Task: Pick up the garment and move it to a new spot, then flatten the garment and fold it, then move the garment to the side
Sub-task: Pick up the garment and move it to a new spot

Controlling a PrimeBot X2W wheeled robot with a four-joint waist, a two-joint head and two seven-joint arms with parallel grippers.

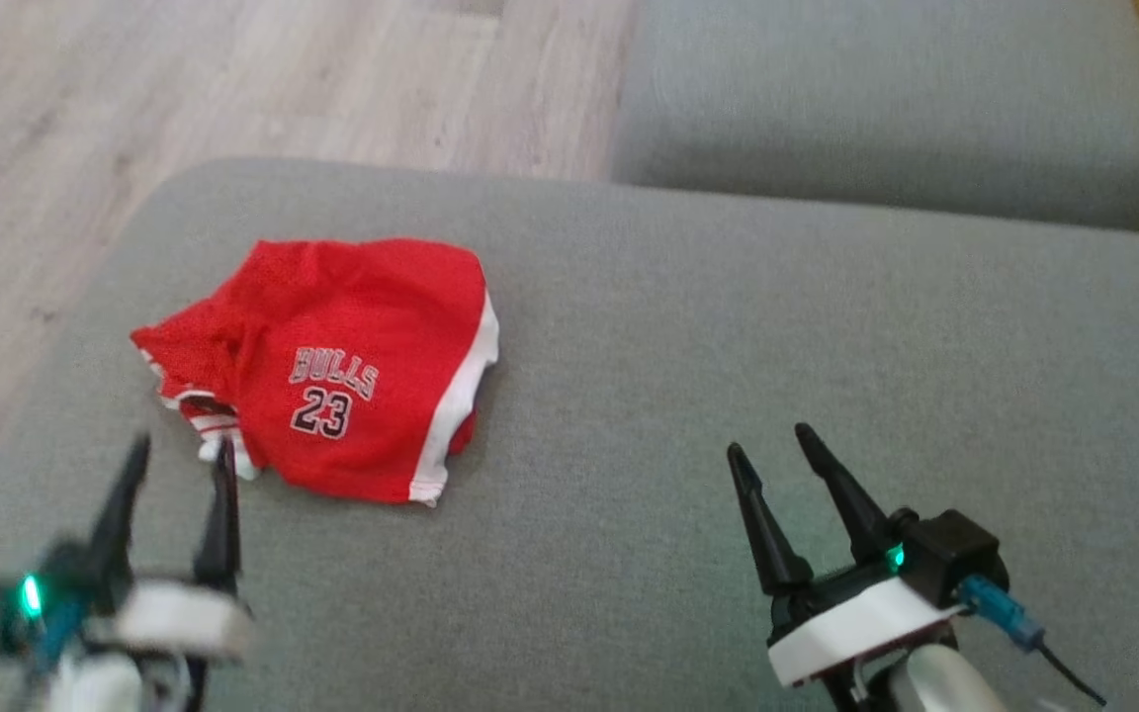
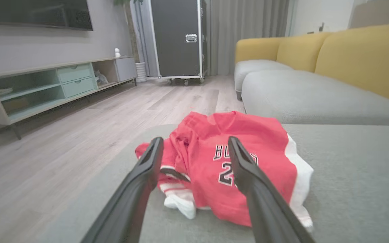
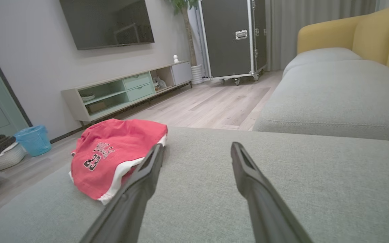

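- Left hand [image 1: 184, 445] hovers low at the near-left of the grey sofa cushion [image 1: 728, 326], its two dark fingers spread wide with nothing between them.
- Right hand [image 1: 769, 440] sits at the near right over bare cushion, jaws just as wide and empty.
- The red Bulls garment [image 1: 352, 366], printed with the number 23, lies crumpled on the left part of the cushion, close to the left edge where the wood floor [image 1: 134, 99] begins. It looks like mesh basketball shorts, though the bunching makes that uncertain.
- It spreads a little wider left to right than near to far. A white side stripe [image 1: 466, 386] runs down its right edge, and a striped band [image 1: 209, 420] is bunched at its near-left corner.
- The relation that matters: the garment lies directly beyond the left hand, whose fingertips are just beside the striped band. In the left wrist view the cloth sits straight ahead between the fingers.
- From the right hand the garment is well apart, off to the far left, so the left arm is clearly the nearer one.
- My judgement is that the first step, the pickup, is not yet done. A short reach forward and down by the left hand should meet the bunched corner.
- One risk is that thin mesh pinched at one corner will hang and drag.
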